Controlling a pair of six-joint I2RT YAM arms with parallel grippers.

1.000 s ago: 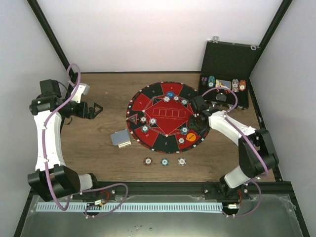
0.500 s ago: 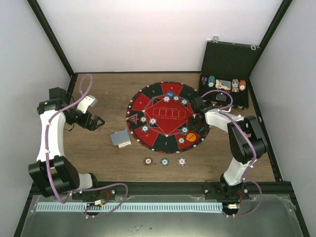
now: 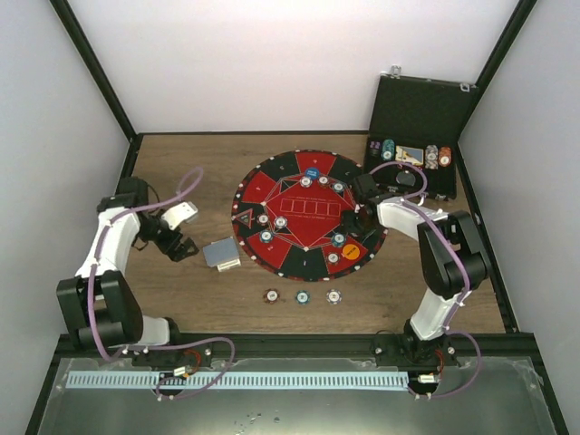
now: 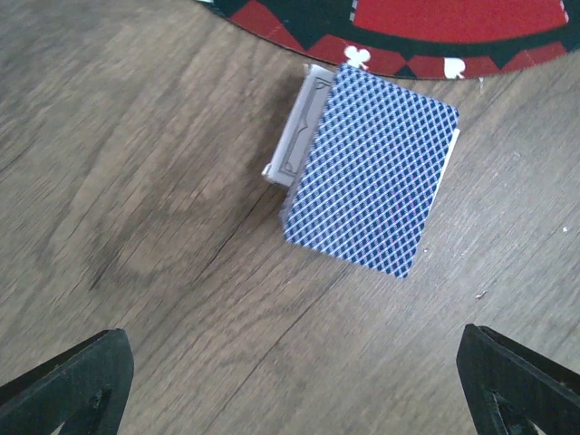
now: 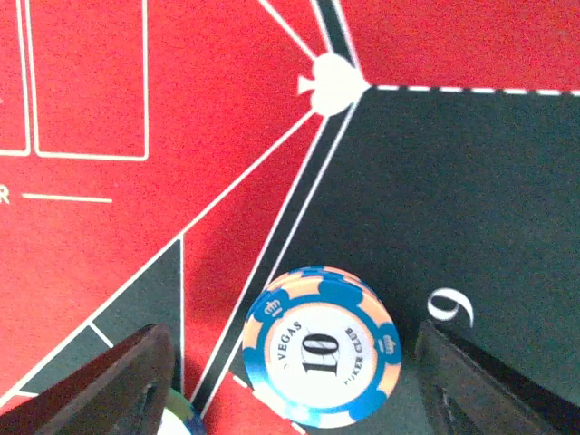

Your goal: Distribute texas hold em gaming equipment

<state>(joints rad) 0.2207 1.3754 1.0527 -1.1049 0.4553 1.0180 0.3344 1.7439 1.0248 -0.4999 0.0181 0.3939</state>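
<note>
Left gripper (image 4: 290, 367): spread wide and holding nothing. Its two dark fingertips sit in the bottom corners of the wrist view, with only the brown wooden table (image 4: 136, 181) between them.

Task's thing in question: a small rectangular stack of playing cards with blue cross-hatched backs (image 4: 372, 177). It lies flat on the table, with its far edge just beside the rim of the large round red-and-black mat (image 3: 304, 263).

Under the stack: a pale grey piece (image 4: 304, 122) pokes out at the far-left side. It is a card box, not a slipped card.

Bearing from the hand: the stack lies ahead of the open fingers and a little to their right, apart from both, on the side towards the mat.

Long axis: it runs roughly away from the gripper, leaning slightly, so the line between the fingertips crosses the stack's shorter width.

Nearer arm: the left one. From above, its gripper (image 3: 183, 248) is just beside the stack (image 3: 220, 254). The right arm is across the mat, well apart.

Right gripper (image 5: 294, 381): open, with one finger on each side of a blue-and-peach striped chip stack marked 10 (image 5: 322, 358). A gap shows on both sides, so nothing is gripped.

Judged requirement: a short forward reach and descent to straddle the stack should suffice, with little wrist turn needed.
</note>
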